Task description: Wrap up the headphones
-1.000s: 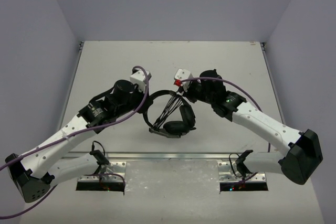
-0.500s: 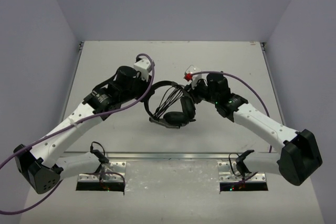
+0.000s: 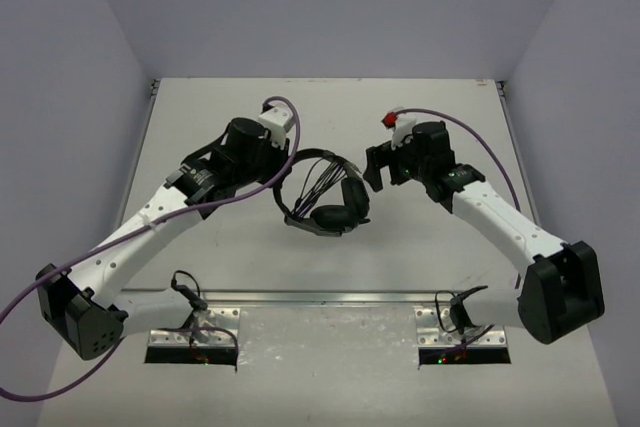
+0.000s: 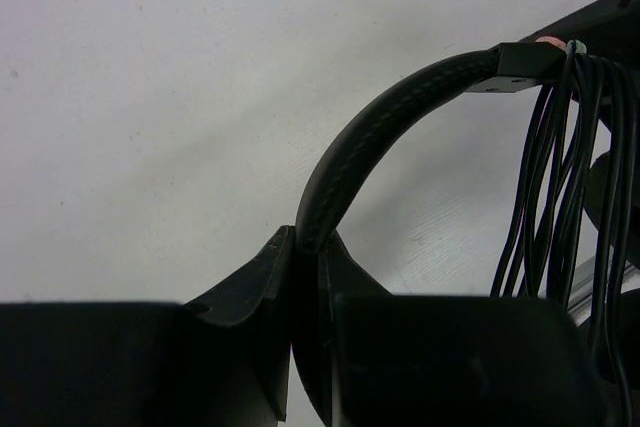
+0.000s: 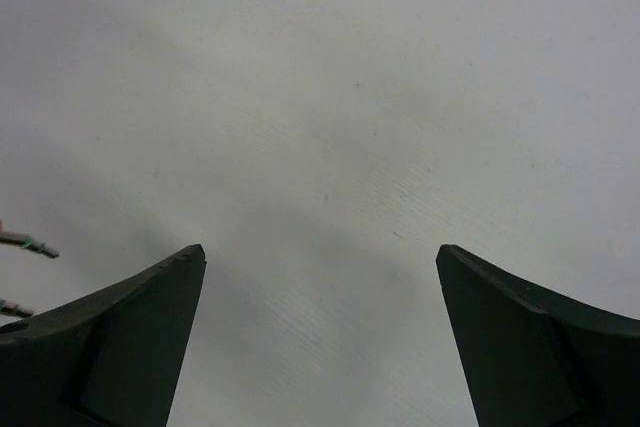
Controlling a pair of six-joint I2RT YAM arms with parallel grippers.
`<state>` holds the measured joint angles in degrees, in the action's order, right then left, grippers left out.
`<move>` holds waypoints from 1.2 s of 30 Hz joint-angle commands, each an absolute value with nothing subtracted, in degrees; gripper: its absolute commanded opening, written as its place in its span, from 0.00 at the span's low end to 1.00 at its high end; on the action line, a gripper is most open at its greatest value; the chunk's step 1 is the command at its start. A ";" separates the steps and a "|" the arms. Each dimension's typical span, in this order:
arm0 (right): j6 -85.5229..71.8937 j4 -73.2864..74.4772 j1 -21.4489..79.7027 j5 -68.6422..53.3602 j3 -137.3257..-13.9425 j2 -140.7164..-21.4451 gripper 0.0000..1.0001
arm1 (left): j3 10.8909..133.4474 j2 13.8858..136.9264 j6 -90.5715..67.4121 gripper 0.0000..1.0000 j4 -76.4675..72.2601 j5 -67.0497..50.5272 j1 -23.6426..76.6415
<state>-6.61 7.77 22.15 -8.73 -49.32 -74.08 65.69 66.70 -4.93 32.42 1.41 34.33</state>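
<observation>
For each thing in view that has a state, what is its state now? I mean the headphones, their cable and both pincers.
headphones: gripped at the headband by one pincer only.
cable: wound, several strands hanging side by side from the headband.
left pincer: shut on the headband.
right pincer: open, empty, apart from the headphones, over the bare table.

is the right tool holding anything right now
No, the right tool is wide open, with only the table showing between its fingers.
</observation>
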 commanded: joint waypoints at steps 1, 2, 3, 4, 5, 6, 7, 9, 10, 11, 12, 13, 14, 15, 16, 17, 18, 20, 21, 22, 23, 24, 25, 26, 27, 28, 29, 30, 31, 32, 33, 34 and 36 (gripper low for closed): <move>-12.74 13.61 20.31 -4.50 -53.96 -74.97 0.99 | 68.12 66.53 -5.89 0.00 27.77 0.26 33.22; -13.53 15.10 19.35 -3.26 -54.14 -74.71 0.99 | 68.12 66.62 -5.98 0.00 27.86 0.26 33.05; -15.62 16.16 18.64 -1.34 -54.66 -74.45 0.99 | 68.03 66.80 -5.80 0.00 27.60 0.26 32.70; -17.30 17.56 17.85 -0.10 -55.28 -74.18 0.99 | 67.94 66.97 -5.45 0.00 27.25 0.26 32.52; -18.97 20.80 16.28 1.04 -55.98 -73.48 0.99 | 67.85 67.41 -5.01 0.00 26.90 0.26 32.35; -21.86 22.13 15.48 1.66 -57.12 -72.87 0.99 | 67.76 67.76 -4.40 0.00 26.29 0.26 32.17; -23.02 24.85 15.12 2.45 -57.65 -72.08 0.99 | 67.85 68.20 -3.79 0.00 26.02 0.26 31.99; -25.92 27.15 14.85 4.47 -58.62 -68.66 0.99 | 68.38 69.60 -2.73 0.00 25.67 -2.17 31.21; -27.06 29.59 14.85 4.48 -58.80 -67.25 0.99 | 68.81 70.13 -1.85 0.00 25.49 -4.63 30.59; -28.55 30.66 14.85 3.70 -58.71 -64.10 0.99 | 68.47 70.92 1.81 0.01 24.62 -7.88 29.28; -28.83 31.37 14.85 0.82 -58.28 -62.33 0.99 | 68.29 71.28 2.63 0.02 23.04 -11.13 28.83; -29.00 31.46 14.85 -0.17 -57.49 -60.40 0.99 | 68.55 71.71 2.81 0.03 22.51 -11.16 28.31; -28.83 30.86 14.85 -2.44 -56.18 -56.29 0.99 | 69.08 73.11 1.68 0.04 22.33 -10.73 27.95; -28.48 30.41 14.85 -3.50 -53.99 -54.51 0.99 | 69.69 73.99 1.15 0.04 22.67 -10.90 27.86; -28.30 30.93 14.85 -4.04 -53.36 -53.10 0.99 | 70.57 75.05 0.88 0.03 22.76 -11.59 27.77; -27.17 31.46 14.85 -4.56 -53.09 -51.08 0.99 | 70.49 76.45 0.53 0.02 22.15 -12.12 27.77; -26.72 32.94 14.85 -5.35 -53.26 -50.37 0.99 | 70.31 77.07 0.53 0.02 21.54 -12.82 27.77; -27.42 33.83 14.85 -8.25 -53.26 -48.70 0.99 | 69.35 79.09 -3.85 0.00 19.35 -10.39 27.77; -28.20 34.19 14.85 -9.39 -53.17 -46.52 0.99 | 69.26 79.88 -6.56 0.00 18.81 -4.72 27.77; -29.52 34.19 14.85 -11.14 -53.00 -45.19 0.99 | 69.61 82.07 -11.38 0.00 18.55 -2.31 27.86; -30.40 34.19 14.85 -11.34 -52.39 -43.78 0.99 | 69.61 83.22 -13.86 0.00 17.67 -0.55 27.86; -31.11 33.49 14.85 -11.25 -51.43 -40.81 0.99 | 69.52 85.23 -19.02 0.00 16.88 2.00 27.95; -31.20 33.40 14.85 -10.73 -51.24 -39.56 0.99 | 69.61 86.30 -21.60 0.00 16.09 3.41 28.12; -31.29 33.75 14.85 -9.59 -51.33 -38.59 0.99 | 69.78 87.44 -23.71 0.00 15.74 5.43 28.21; -30.77 35.06 14.85 -8.36 -51.50 -37.63 0.99 | 69.79 89.02 -25.12 0.00 15.21 5.54 28.30; -30.41 35.33 14.85 -6.00 -50.98 -37.36 0.99 | 69.09 89.38 -26.88 0.00 13.64 6.32 28.47; -30.06 35.07 14.85 -5.11 -50.54 -37.61 0.99 | 68.82 89.56 -27.33 0.00 13.10 7.46 28.74; -29.28 34.89 14.85 -4.84 -50.28 -39.18 0.99 | 68.56 89.47 -27.07 0.00 12.66 8.51 29.52; -29.01 34.89 14.85 -5.53 -50.62 -40.50 0.99 | 68.29 89.30 -27.07 0.00 12.83 10.09 29.97; -29.18 35.76 14.94 -8.15 -51.23 -42.00 0.99 | 68.03 89.12 -27.51 0.00 13.44 13.94 30.41; -30.14 36.03 14.85 -9.65 -51.85 -43.32 0.99 | 67.68 88.51 -28.29 0.00 13.53 15.19 31.11; -30.58 35.77 14.85 -10.80 -52.20 -44.81 0.99 | 67.33 88.51 -28.47 0.00 13.27 15.90 31.37; -31.46 34.02 14.85 -12.92 -51.07 -44.48 0.99 | 67.85 89.03 -27.78 0.00 13.10 17.05 32.86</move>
